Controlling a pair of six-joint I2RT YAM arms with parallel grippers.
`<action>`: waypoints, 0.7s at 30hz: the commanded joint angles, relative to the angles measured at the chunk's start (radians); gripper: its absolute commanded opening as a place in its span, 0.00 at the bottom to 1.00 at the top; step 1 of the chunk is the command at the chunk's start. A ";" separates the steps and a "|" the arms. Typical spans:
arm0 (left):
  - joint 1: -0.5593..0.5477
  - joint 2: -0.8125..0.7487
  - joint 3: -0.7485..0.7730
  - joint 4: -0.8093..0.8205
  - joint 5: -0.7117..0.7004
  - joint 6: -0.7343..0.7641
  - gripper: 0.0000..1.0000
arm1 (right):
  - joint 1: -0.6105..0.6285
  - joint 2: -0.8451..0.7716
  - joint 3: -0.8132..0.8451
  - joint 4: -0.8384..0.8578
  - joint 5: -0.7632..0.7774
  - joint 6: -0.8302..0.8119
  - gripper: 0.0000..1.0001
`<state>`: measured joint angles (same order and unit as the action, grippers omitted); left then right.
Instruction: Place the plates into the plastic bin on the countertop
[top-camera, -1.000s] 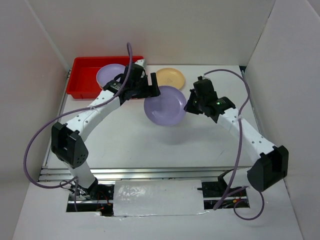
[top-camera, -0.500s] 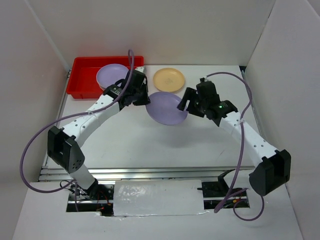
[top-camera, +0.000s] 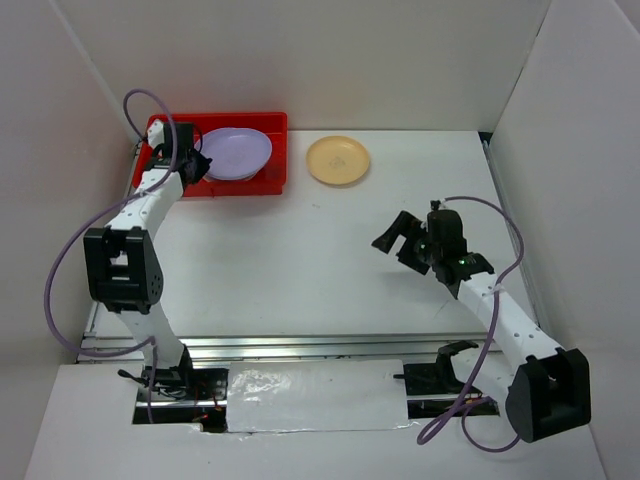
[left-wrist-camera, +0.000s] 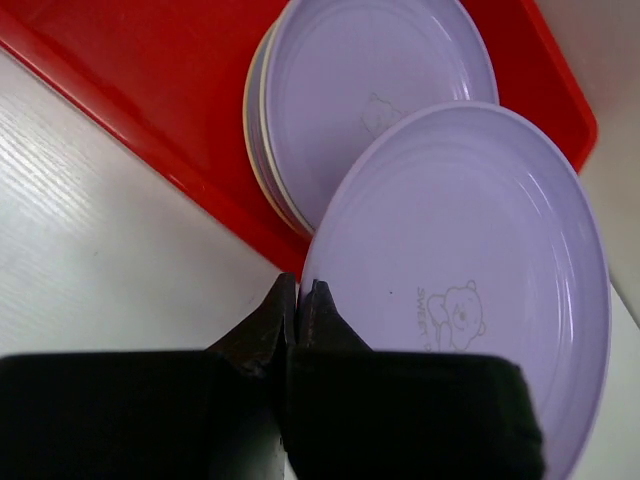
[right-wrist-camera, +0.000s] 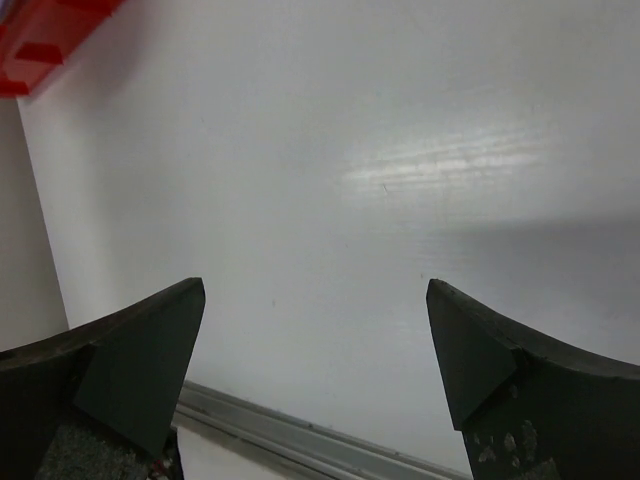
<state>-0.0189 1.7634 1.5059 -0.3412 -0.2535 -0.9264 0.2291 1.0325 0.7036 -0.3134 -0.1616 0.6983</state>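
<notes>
My left gripper (top-camera: 197, 166) (left-wrist-camera: 300, 292) is shut on the rim of a purple plate (top-camera: 238, 152) (left-wrist-camera: 470, 250). It holds the plate over the red plastic bin (top-camera: 165, 130) (left-wrist-camera: 140, 90). Under it in the bin lies a stack of plates (left-wrist-camera: 360, 90) with a purple one on top; the held plate overlaps the stack and the bin's near rim. A yellow plate (top-camera: 338, 160) lies on the countertop (top-camera: 300, 260) to the right of the bin. My right gripper (top-camera: 397, 240) (right-wrist-camera: 315, 300) stands open over bare countertop, with nothing between its fingers.
White walls close in the countertop on the left, back and right. A metal rail (top-camera: 300, 346) (right-wrist-camera: 300, 440) runs along the front edge. A corner of the bin (right-wrist-camera: 40, 40) shows at the far left of the right wrist view.
The left arm carried the purple plate from mid-table to over the bin. The right gripper let go of the plate, opened wide and drew back toward the near right.
</notes>
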 joint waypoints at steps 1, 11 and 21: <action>0.002 0.080 0.066 0.151 -0.029 -0.065 0.00 | 0.010 -0.063 -0.084 0.138 -0.102 0.033 1.00; 0.057 0.078 0.145 0.109 -0.202 -0.094 0.99 | 0.081 -0.108 -0.072 0.141 -0.098 0.021 1.00; 0.030 -0.184 0.174 -0.220 -0.120 -0.062 0.99 | 0.089 0.268 0.146 0.206 0.019 0.069 1.00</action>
<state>0.0391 1.7039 1.7279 -0.4881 -0.4610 -1.0214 0.3363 1.1786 0.7338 -0.1795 -0.2150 0.7403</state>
